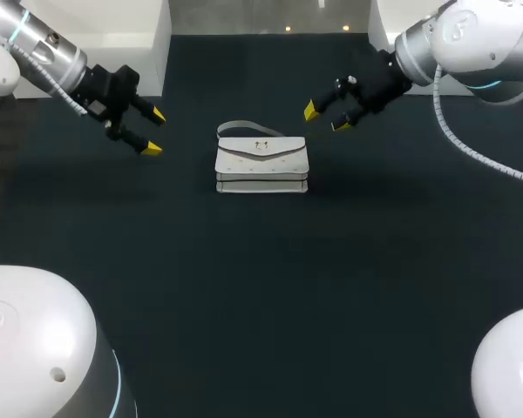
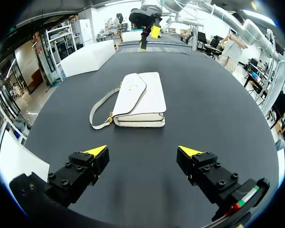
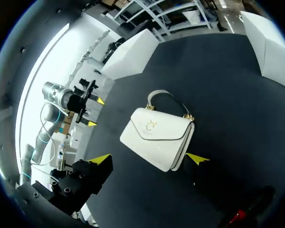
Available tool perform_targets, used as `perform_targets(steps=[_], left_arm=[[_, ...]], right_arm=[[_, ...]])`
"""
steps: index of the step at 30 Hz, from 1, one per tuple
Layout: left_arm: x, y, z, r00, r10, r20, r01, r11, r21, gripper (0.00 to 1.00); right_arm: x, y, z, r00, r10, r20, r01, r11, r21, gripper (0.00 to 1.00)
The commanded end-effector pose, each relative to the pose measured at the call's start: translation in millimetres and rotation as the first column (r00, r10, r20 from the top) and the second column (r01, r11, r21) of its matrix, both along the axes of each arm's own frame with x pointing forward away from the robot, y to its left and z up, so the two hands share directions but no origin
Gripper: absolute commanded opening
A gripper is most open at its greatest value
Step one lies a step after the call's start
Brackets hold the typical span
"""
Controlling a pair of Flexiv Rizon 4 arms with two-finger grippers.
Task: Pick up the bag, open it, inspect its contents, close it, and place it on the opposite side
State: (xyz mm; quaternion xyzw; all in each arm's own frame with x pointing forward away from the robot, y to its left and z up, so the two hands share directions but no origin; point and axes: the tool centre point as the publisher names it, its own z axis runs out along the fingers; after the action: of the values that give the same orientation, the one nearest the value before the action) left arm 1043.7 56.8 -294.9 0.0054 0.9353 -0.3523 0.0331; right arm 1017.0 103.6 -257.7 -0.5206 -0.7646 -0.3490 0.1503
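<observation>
A white handbag (image 1: pixel 261 164) with a closed flap and a gold clasp lies flat on the dark table, its strap curving toward the far side. It also shows ahead of the fingers as the bag (image 2: pixel 138 99) and the bag (image 3: pixel 157 138) in the two wrist views. My left gripper (image 1: pixel 153 132) hangs open to the bag's left, holding nothing. My right gripper (image 1: pixel 325 117) stands open above and behind the bag's right end, apart from it. The other arm's gripper (image 2: pixel 148 38) is visible beyond the bag in the left wrist view.
White blocks (image 1: pixel 105 39) stand along the table's far edge at left and right (image 1: pixel 392 26). The dark tabletop (image 1: pixel 270 296) stretches bare in front of the bag.
</observation>
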Motion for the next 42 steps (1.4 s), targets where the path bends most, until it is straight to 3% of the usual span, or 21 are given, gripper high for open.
perform_targets(steps=[1, 12, 16, 20, 28, 36, 42], left_arm=[[0.3, 0.0, -1.2, 1.0, -0.001, 0.002, 0.001, 1.0, -0.003, 1.0], [0.3, 0.0, -1.2, 1.0, -0.001, 0.002, 0.001, 1.0, -0.003, 1.0], [-2.8, -14.1, 0.6, 0.994, -0.063, 0.093, 0.061, 0.998, 0.023, 1.0], [-5.8, -25.1, 7.8, 0.976, -0.082, 0.202, 0.079, 0.997, 0.021, 1.0], [-5.2, -36.8, 21.0, 0.929, -0.115, 0.353, 0.102, 0.993, 0.054, 1.0], [-7.7, -48.7, 33.0, 0.874, -0.146, 0.463, 0.127, 0.989, 0.072, 1.0], [-3.0, -52.9, 35.8, 0.862, -0.153, 0.483, 0.133, 0.988, 0.075, 1.0]], right_arm=[[-7.1, 11.2, 3.7, 0.991, 0.062, 0.117, -0.02, 0.942, -0.335, 1.0], [-7.1, 11.2, 3.7, 0.991, 0.062, 0.117, -0.02, 0.942, -0.335, 1.0], [-12.3, 21.9, 12.0, 0.924, 0.255, 0.285, -0.093, 0.874, -0.478, 1.0], [-19.0, 27.6, 11.8, 0.839, 0.401, 0.368, -0.137, 0.811, -0.569, 1.0], [-31.7, 33.9, 2.7, 0.718, 0.56, 0.413, -0.152, 0.705, -0.693, 1.0], [-43.3, 35.3, -6.5, 0.571, 0.677, 0.464, -0.18, 0.655, -0.734, 1.0], [-43.3, 35.3, -6.5, 0.571, 0.677, 0.464, -0.18, 0.655, -0.734, 1.0]])
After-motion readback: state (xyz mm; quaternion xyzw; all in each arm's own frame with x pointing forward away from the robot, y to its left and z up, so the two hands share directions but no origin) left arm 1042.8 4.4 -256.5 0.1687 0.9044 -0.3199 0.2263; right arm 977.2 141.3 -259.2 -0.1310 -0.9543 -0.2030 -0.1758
